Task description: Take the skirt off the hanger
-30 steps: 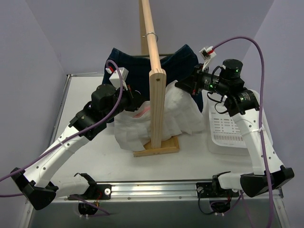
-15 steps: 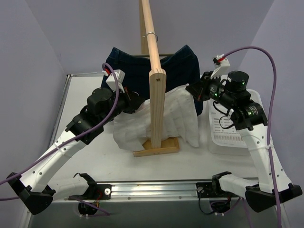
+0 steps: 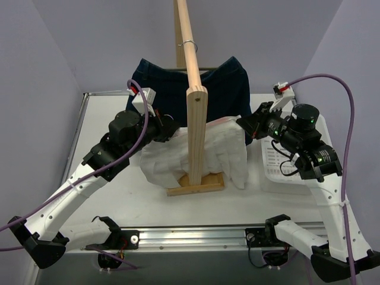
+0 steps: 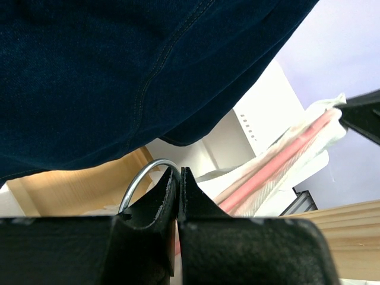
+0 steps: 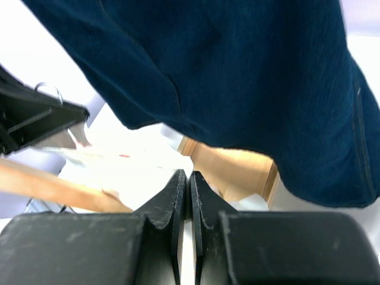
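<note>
The white skirt (image 3: 211, 151) hangs on a pink hanger (image 4: 291, 148), stretched across the wooden post between my two grippers. My left gripper (image 3: 169, 132) is shut on the hanger's metal hook (image 4: 139, 181); its jaws (image 4: 179, 172) are pressed together over the wire. My right gripper (image 3: 242, 123) is shut on the skirt's upper right edge, with white cloth (image 5: 136, 178) at its closed jaws (image 5: 187, 175). The skirt's lower folds rest on the table around the rack base.
A wooden rack with a post (image 3: 196, 119) and base (image 3: 196, 183) stands mid-table, its rail running back. A dark blue garment (image 3: 172, 89) hangs on the rail behind. A white basket (image 3: 285, 169) sits at the right, under my right arm.
My right gripper has moved right and toward the front, drawing the skirt's right end with it. The skirt now hangs stretched between the grippers. My left gripper shifted slightly left.
</note>
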### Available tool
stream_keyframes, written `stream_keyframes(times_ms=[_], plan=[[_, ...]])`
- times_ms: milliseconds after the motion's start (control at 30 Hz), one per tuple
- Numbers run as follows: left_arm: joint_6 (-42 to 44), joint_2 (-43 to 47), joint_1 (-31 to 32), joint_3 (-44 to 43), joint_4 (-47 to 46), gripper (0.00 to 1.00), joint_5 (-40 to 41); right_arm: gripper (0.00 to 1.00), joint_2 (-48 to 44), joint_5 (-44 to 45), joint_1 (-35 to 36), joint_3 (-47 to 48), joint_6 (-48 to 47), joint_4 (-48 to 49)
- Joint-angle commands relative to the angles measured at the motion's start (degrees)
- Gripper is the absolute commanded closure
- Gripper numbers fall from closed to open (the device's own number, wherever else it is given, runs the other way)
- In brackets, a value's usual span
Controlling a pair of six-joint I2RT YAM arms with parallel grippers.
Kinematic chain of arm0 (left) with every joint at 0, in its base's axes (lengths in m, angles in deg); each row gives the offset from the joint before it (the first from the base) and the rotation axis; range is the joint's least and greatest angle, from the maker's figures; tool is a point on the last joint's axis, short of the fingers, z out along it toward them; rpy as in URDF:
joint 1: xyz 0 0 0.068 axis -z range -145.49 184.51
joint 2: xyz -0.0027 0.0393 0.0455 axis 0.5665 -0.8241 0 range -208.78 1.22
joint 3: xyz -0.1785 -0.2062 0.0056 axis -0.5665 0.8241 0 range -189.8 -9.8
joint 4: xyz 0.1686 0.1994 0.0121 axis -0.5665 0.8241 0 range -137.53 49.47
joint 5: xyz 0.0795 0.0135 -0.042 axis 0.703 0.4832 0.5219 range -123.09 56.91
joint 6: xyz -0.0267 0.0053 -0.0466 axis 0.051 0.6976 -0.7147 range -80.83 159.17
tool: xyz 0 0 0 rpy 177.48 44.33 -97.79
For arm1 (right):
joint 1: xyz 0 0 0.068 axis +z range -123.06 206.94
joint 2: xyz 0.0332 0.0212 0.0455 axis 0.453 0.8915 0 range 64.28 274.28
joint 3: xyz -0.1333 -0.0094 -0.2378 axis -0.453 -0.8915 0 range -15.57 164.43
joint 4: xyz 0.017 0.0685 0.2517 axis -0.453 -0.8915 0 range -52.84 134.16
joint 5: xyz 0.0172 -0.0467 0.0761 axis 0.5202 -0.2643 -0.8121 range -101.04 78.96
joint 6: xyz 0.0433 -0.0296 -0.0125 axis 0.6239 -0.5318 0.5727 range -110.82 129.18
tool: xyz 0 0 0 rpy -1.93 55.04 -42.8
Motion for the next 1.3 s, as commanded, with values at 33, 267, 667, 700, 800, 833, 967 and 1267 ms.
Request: stream_keyframes(times_ms=[33, 267, 667, 700, 800, 833, 967, 1267], plan=[[-2.34, 1.21, -0.60, -4.17, -3.11, 0.98, 4.24, 1.00, -3.81, 0.25, -1.13, -4.01, -1.21, -2.05], [-2.43, -0.02, -0.60, -6.99, -2.58, 0.98, 5.91, 1.00, -7.06, -2.04, -1.13, -7.88, -2.44, -5.03], [-1.90, 0.06, -0.69, -8.57, -2.66, 0.98, 6.71, 1.00, -11.38, -0.19, -1.13, -11.04, -4.11, -10.05], [-2.08, 0.41, -0.69, -8.40, -2.84, 0.98, 6.62, 1.00, -11.38, -0.45, -1.13, -11.75, -3.59, -9.70], [-3.57, 0.42, -0.69, -8.22, -3.89, 0.98, 5.04, 1.00, -11.38, -2.56, -1.22, -14.82, -1.92, -5.67], [-4.88, 0.33, -0.69, -8.05, -4.50, 0.98, 3.73, 1.00, -11.03, -3.52, -1.22, -15.61, -0.69, -4.09], [-7.96, -0.55, -0.60, -7.87, -8.54, 0.98, 1.44, 1.00, -7.69, -10.10, -0.87, -17.47, 2.39, 3.47], [-15.35, -2.75, -0.69, -6.99, -16.55, 0.98, -2.26, 1.00, 0.75, -11.27, 1.15, -15.27, 5.56, 11.04]])
